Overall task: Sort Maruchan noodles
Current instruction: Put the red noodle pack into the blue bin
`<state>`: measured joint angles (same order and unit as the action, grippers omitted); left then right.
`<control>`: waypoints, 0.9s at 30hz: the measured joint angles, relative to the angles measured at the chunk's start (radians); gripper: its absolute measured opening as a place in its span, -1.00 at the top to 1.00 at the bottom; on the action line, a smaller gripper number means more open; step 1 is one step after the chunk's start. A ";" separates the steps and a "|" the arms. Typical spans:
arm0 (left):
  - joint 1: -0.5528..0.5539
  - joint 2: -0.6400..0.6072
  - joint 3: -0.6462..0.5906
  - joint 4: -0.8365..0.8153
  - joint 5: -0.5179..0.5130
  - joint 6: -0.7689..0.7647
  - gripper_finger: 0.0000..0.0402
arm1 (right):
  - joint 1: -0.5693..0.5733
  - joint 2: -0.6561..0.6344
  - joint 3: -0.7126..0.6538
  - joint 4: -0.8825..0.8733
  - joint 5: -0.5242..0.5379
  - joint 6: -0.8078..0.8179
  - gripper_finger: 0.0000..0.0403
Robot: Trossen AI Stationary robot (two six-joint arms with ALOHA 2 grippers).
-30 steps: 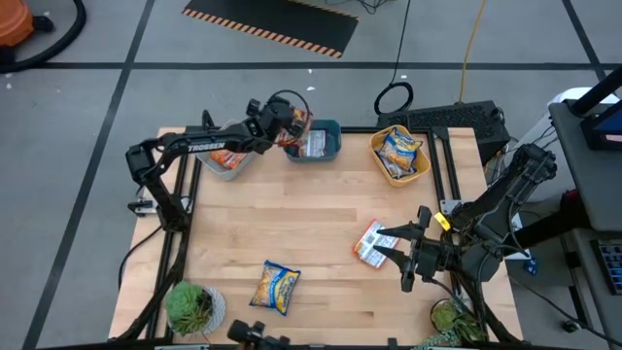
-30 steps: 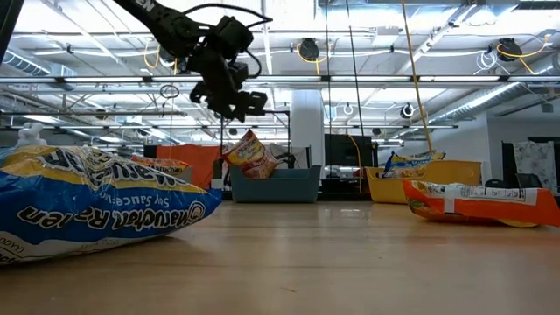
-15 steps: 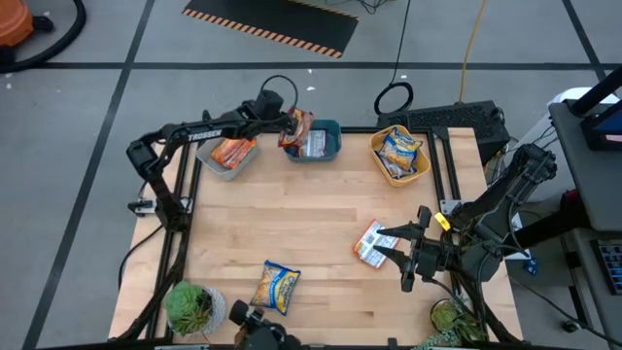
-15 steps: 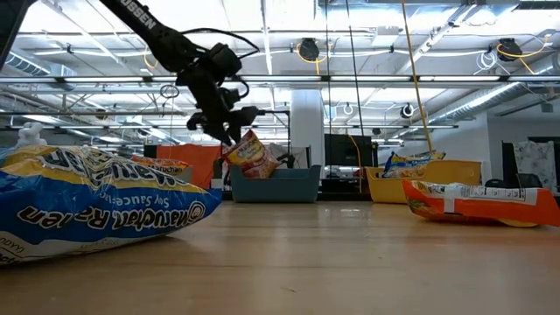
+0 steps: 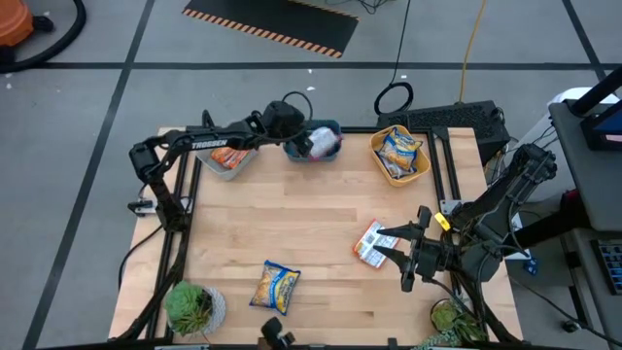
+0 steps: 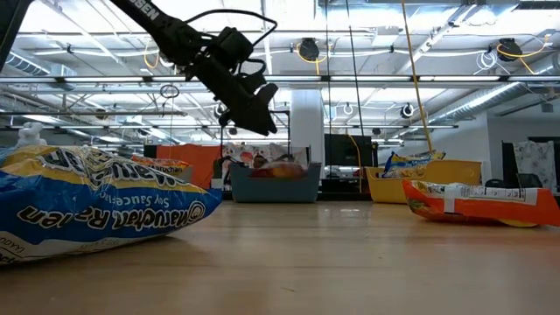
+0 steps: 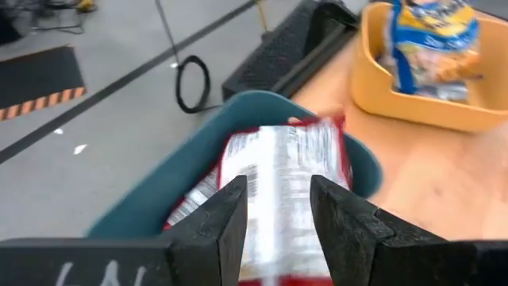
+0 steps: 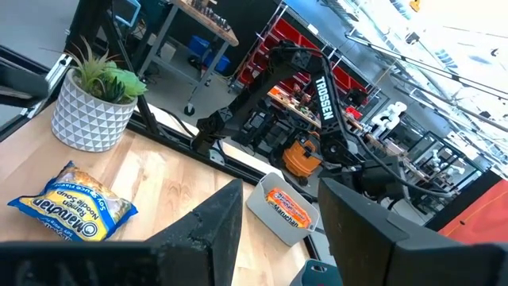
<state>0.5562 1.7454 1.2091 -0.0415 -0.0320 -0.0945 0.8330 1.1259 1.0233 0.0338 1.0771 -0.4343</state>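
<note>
A silver-white and red noodle packet (image 7: 282,183) lies blurred inside the teal tub (image 5: 333,151) at the table's far edge, on top of another packet. My left gripper (image 5: 297,139) hangs open above the tub's left end, clear of the packet, slanting down toward it (image 6: 278,166). An orange packet lies in the grey tub (image 5: 228,156), and yellow-blue packets fill the yellow tub (image 5: 398,156). On the table lie a yellow-blue packet (image 5: 276,288) and a red-white packet (image 5: 369,243). My right gripper (image 5: 392,247) stands open, high above the table beside the red-white packet.
A potted plant (image 5: 190,306) in a white pot stands at the near left corner, and a second plant (image 5: 452,316) at the near right. Black rails run along the table's sides. Bare wood lies across the middle of the table.
My left gripper dipped to the red-white packet standing on edge at the teal tub's left end, then turned toward the table's right and rose a little. The packet has tipped over and now lies flat in the tub.
</note>
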 joint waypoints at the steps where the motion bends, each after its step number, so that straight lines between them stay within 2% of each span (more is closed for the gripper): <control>1: -0.005 0.000 0.000 -0.003 0.009 0.007 0.28 | 0.000 0.000 0.000 0.000 0.000 0.000 0.20; 5: -0.032 0.000 0.000 -0.017 0.015 0.011 0.28 | 0.000 0.000 0.000 0.000 0.000 0.000 0.20; 11: -0.104 0.000 0.000 -0.039 0.129 0.012 0.28 | 0.000 0.000 0.000 0.000 0.000 0.000 0.20; 18: -0.236 0.000 0.000 -0.121 0.136 0.073 0.28 | 0.000 0.000 0.000 0.000 0.000 0.000 0.20; 21: -0.281 0.004 0.000 -0.125 0.099 0.097 0.28 | 0.000 0.000 0.000 0.000 0.000 0.000 0.20; 27: -0.323 0.064 0.000 -0.086 -0.057 0.148 0.28 | 0.000 0.000 0.000 0.005 0.000 -0.001 0.20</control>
<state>0.2334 1.8089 1.2094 -0.1273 -0.0892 0.0532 0.8332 1.1259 1.0229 0.0391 1.0770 -0.4350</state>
